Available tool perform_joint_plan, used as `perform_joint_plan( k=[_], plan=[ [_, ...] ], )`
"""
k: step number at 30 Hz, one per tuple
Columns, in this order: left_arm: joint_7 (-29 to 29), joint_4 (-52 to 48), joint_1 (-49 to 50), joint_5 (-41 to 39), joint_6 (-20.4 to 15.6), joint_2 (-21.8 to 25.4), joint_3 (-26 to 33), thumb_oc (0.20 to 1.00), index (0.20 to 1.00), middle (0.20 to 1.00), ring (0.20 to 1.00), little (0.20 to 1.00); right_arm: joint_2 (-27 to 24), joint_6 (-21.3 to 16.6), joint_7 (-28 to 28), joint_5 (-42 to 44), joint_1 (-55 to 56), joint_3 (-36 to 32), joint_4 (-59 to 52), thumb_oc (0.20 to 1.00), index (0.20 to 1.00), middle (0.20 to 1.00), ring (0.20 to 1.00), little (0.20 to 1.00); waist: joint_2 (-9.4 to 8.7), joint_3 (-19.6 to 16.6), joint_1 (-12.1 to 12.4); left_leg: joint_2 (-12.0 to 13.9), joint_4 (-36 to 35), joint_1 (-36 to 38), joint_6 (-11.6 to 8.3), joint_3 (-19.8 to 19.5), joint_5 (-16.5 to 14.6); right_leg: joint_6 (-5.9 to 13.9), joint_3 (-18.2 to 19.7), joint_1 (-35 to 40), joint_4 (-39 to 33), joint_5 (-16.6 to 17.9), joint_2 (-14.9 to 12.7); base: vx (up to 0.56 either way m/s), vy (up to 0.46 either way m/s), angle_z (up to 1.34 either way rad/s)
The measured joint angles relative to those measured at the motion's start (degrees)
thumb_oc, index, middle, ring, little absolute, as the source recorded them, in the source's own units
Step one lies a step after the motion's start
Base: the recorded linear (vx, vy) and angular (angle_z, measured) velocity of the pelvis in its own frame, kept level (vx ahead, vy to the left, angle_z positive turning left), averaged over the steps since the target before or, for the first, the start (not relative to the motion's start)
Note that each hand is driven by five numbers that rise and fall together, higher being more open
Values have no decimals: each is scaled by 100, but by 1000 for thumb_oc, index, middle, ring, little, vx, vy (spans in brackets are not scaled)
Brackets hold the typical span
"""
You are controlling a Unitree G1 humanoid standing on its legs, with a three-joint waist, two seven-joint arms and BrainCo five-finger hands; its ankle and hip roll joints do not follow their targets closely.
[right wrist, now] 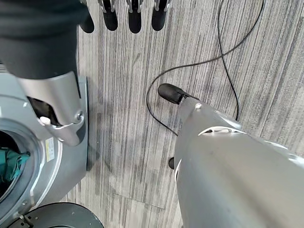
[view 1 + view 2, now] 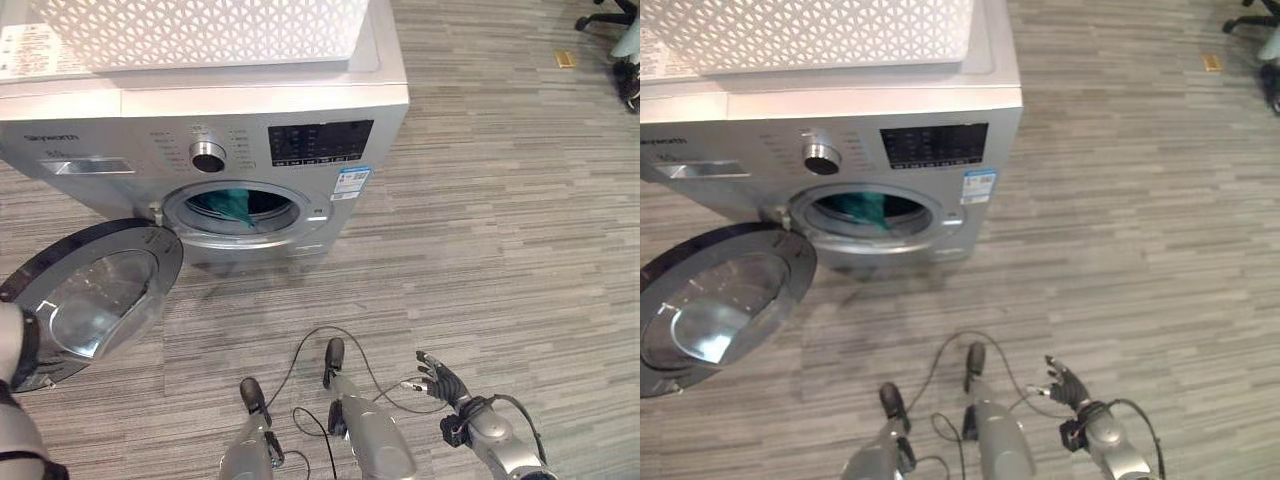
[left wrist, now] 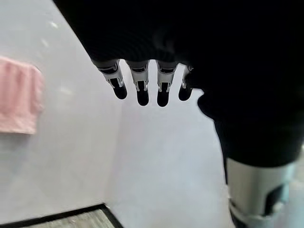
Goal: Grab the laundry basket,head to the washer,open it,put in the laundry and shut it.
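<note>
Left eye view: I see washer [image 2: 200, 150] door [image 2: 95, 295] open, teal laundry [image 2: 228, 205] in drum (white basket [image 2: 200, 35] on top); right hand [image 2: 445, 382] before washer, fingers straight, empty; left hand [image 3: 142, 85] out of view.

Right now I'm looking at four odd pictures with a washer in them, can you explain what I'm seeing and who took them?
A two-legged robot took them. Two come from cameras in its head, looking down at a front-loading washing machine on a striped floor. Its round door hangs open, teal laundry lies in the drum, and a white laundry basket sits on top. The other two come from wrist cameras. The left hand shows straight fingers before a pale wall with a pink cloth; the right hand is open, holding nothing.
</note>
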Motion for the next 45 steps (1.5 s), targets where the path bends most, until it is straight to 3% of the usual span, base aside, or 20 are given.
perform_joint_plan(
  k=[4,12,18,30,33,35,37,38,39,40,41,45],
  plan=[
    [-58,65,492,-116,83,330,154,1000,1000,1000,1000,1000,-13,5,126,2,50,-1,-221,1000,1000,1000,1000,1000,-78,-51,10,2,0,14,21,13,-18,0,64,-17,0,0,14,29,11,-6],
    [-555,182,978,386,83,327,73,1000,1000,1000,1000,1000,-28,14,221,-2,65,-5,-140,1000,1000,1000,1000,1000,-315,-207,64,27,87,-115,21,-23,-17,-12,50,-100,0,10,30,-9,-4,2],
    [-780,181,1334,766,83,163,82,1000,1000,1000,1000,1000,-194,19,224,-5,107,-2,-185,1000,1000,1000,1000,1000,-385,-246,53,66,219,-392,13,-160,-18,-28,-55,-244,1,43,33,-26,-24,9],
    [-898,175,1927,581,58,-146,598,1000,1000,1000,1000,1000,-350,18,219,-7,133,-122,-524,1000,1000,1000,1000,1000,-762,-100,7,134,500,-824,11,-488,-64,5,-241,-366,0,38,27,-14,3,11],
    [-1207,902,2977,505,-74,-322,1207,1000,1000,1000,1000,1000,-365,21,229,-13,37,-99,-661,1000,1000,1000,1000,1000,-775,-38,-88,132,658,-833,12,-474,-178,22,-211,-327,1,48,19,38,62,-4],
    [-1628,867,3972,630,-48,-702,1255,1000,1000,1000,1000,1000,-530,12,230,-25,69,-98,-839,1000,1000,1000,1000,1000,-780,-48,-152,92,631,-741,35,-446,-192,62,-46,-269,2,76,-15,13,59,-2],
    [-2035,480,4044,774,-91,-1250,1187,1000,1000,1000,1000,1000,-467,13,218,-62,71,-111,-786,1000,1000,1000,1000,1000,-903,-137,-35,39,627,-742,39,-450,-190,86,63,-267,1,91,-66,-17,56,7],
    [-1997,2,4047,775,-69,-1592,865,1000,1000,1000,1000,1000,-381,5,193,-145,88,-160,-770,1000,1000,1000,1000,1000,-925,-160,-16,11,642,-757,42,-464,-192,104,58,-267,2,93,-107,-35,57,13],
    [-1936,-1327,4109,824,-32,-2314,243,1000,1000,1000,1000,1000,-332,20,91,-252,48,-252,-574,1000,1000,1000,1000,1000,-776,-125,137,-52,648,-779,71,-479,-184,161,55,-266,3,103,-205,-26,34,15],
    [-1872,-2045,4262,818,-47,-2530,75,1000,1000,1000,1000,1000,-318,19,77,-250,54,-341,-557,1000,1000,1000,1000,1000,-705,-80,169,-92,647,-777,102,-479,-185,194,59,-261,2,107,-247,-15,26,16],
    [-1849,-3271,4612,740,-64,-2678,-7,1000,1000,1000,1000,1000,-316,20,64,-250,55,-469,-495,1000,1000,1000,1000,1000,-605,-10,188,-134,634,-771,121,-491,-173,235,50,-243,2,115,-304,6,26,8],
    [-1939,-5491,5371,241,-419,-2848,-160,1000,1000,1000,1000,1000,-341,140,-32,-251,123,-770,-348,1000,1000,1000,1000,1000,-358,129,306,-187,593,-646,147,-474,-155,249,68,-150,2,132,-333,3,7,1]
  ],
)
